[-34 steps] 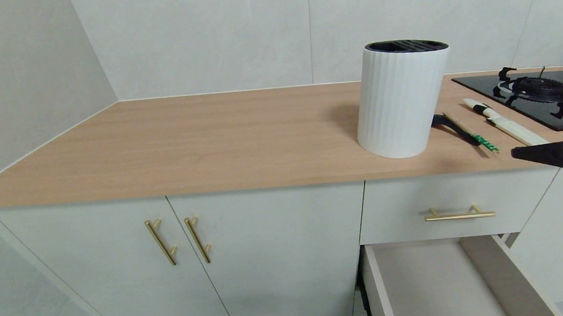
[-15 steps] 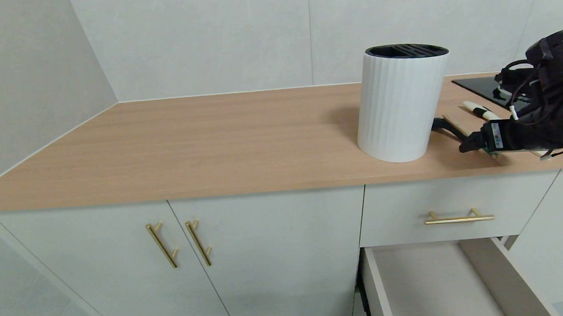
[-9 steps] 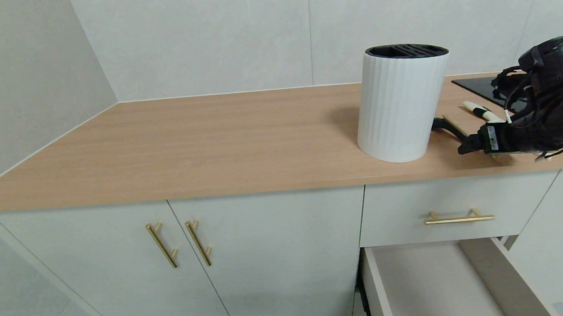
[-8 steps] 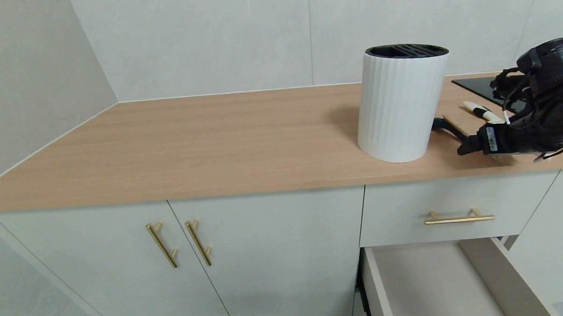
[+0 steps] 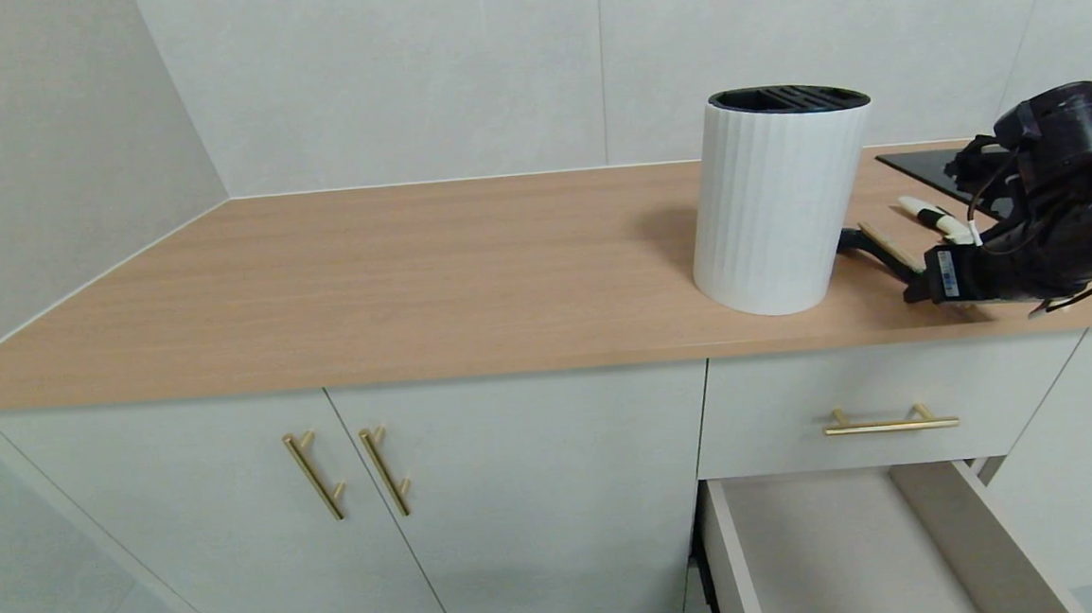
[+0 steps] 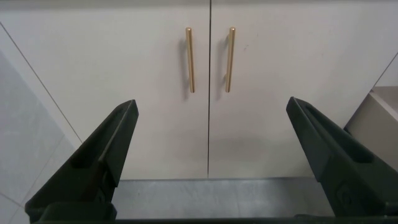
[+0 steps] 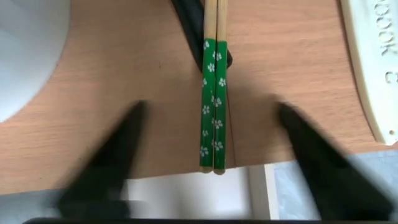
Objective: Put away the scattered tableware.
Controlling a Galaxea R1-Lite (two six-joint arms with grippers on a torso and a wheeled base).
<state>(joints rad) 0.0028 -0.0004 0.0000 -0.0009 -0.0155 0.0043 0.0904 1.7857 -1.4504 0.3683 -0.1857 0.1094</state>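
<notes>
A pair of wooden chopsticks (image 7: 213,118) with green flowered ends lies on the wooden counter (image 5: 430,276), right of the white ribbed utensil holder (image 5: 779,199). Their bare far ends (image 5: 883,242) rest across a black-handled utensil (image 5: 864,241). My right gripper (image 5: 920,291) sits low over the green ends at the counter's front edge. In the right wrist view it (image 7: 211,158) is open, one finger on each side of the chopsticks, not touching them. A white knife (image 5: 931,217) lies just beyond. My left gripper (image 6: 211,162) is open, facing the cabinet doors (image 6: 208,93).
A black stove top (image 5: 926,169) sits at the counter's back right. Below the counter, a lower drawer (image 5: 855,553) stands pulled out under a closed drawer with a gold handle (image 5: 889,418). The white knife's sheath (image 7: 373,62) lies close beside the chopsticks.
My right arm came in from the right edge and lowered over the chopsticks' green ends. In the last half second it stayed almost still.
</notes>
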